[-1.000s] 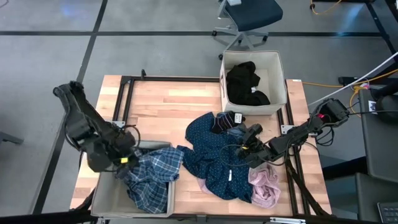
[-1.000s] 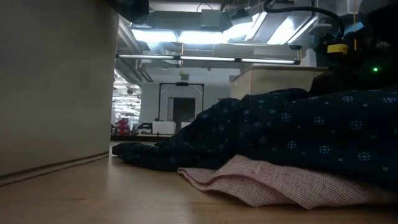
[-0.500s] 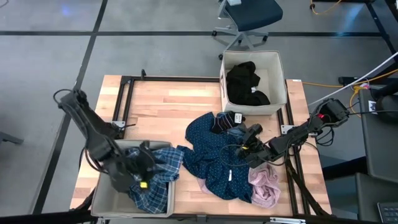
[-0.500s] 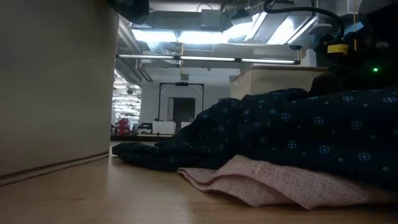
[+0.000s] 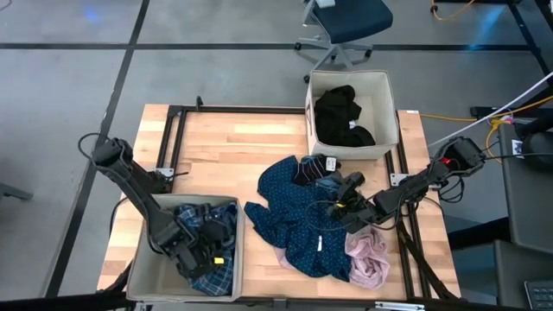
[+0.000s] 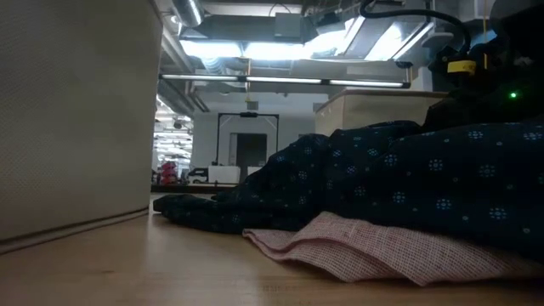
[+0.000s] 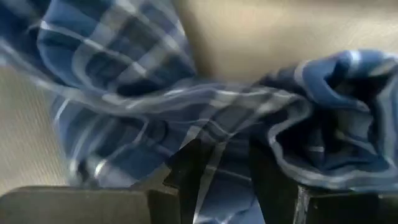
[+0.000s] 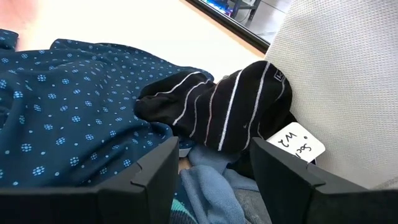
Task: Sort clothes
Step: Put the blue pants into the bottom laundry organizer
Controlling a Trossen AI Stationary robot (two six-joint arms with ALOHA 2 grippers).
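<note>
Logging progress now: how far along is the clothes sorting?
Done: black garment in the far beige box. In hand: left pincer lowering the blue plaid shirt into the near box. Left: navy dotted garment, pink piece, striped black item by the open right pincer.

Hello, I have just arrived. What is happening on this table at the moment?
The robot is sorting clothes. The left gripper is down inside the near beige box, shut on the blue plaid shirt, which lies in that box. The right gripper waits, open, over the navy dotted garment at mid-table. A pink garment lies beside it, and the far box holds black clothing.
</note>
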